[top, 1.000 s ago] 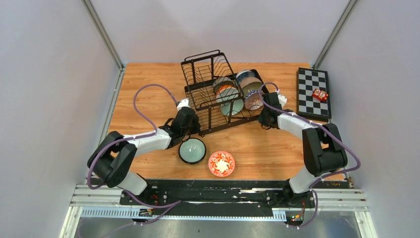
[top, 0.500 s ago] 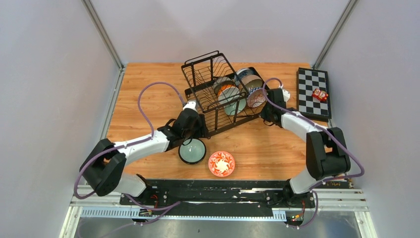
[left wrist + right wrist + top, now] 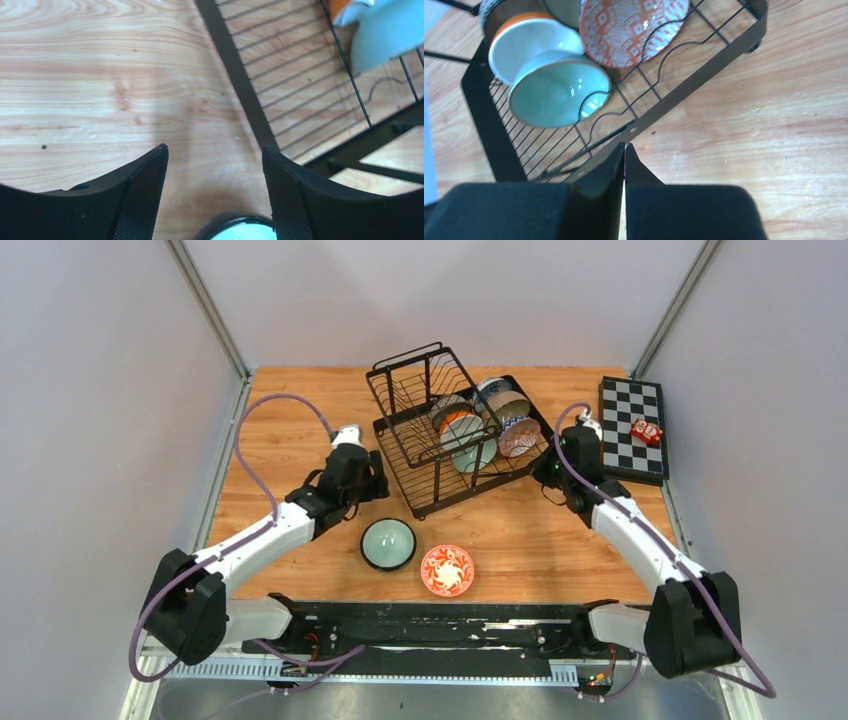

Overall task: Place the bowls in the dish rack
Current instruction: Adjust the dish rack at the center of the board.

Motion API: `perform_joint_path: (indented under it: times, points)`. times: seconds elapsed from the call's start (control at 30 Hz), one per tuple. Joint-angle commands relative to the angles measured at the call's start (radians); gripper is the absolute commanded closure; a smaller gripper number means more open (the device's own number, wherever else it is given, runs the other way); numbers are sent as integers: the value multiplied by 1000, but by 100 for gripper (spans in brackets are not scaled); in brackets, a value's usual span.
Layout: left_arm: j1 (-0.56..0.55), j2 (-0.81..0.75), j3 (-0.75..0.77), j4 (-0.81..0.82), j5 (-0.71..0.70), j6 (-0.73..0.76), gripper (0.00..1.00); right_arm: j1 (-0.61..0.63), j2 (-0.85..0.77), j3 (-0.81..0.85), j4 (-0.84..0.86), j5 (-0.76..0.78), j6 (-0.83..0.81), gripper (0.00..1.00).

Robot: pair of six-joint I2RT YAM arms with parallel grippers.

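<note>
Dish rack [image 3: 470, 490] at upper centre holds several bowls [image 3: 470, 430]; a pale green bowl [image 3: 388, 543] and orange-red bowl [image 3: 447, 570] sit at lower centre, and the left gripper [image 3: 368, 483], jaws apart and empty, probably next goes to the left side of the rack, towards its back, while the right gripper [image 3: 624, 145] has its jaws together.

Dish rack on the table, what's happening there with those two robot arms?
The robot is filling the dish rack, which already holds several bowls. The left gripper hangs open and empty beside the rack; the right gripper is shut on nothing at its front edge. A pale green bowl and an orange-red floral bowl sit on the table, not yet loaded.
</note>
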Motion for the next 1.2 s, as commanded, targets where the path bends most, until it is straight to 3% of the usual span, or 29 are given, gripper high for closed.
perform_joint_path:
  times: [0.0,0.33,0.47,0.97,1.17]
  points:
    - [107,-27,-49,79,62,6,29,-9,-114,-75,21,-119,-6,95]
    - [384,236,42,318,344,-79,25,20,-341,-192,34,-257,27,80]
    - [407,376,159,334,383,-66,24,38,-395,-220,16,-284,23,65]
    - [466,788,632,256,608,113,26,65,-429,-281,19,-360,17,64]
    - [466,853,692,243,689,172,31,65,-382,-277,42,-373,8,64]
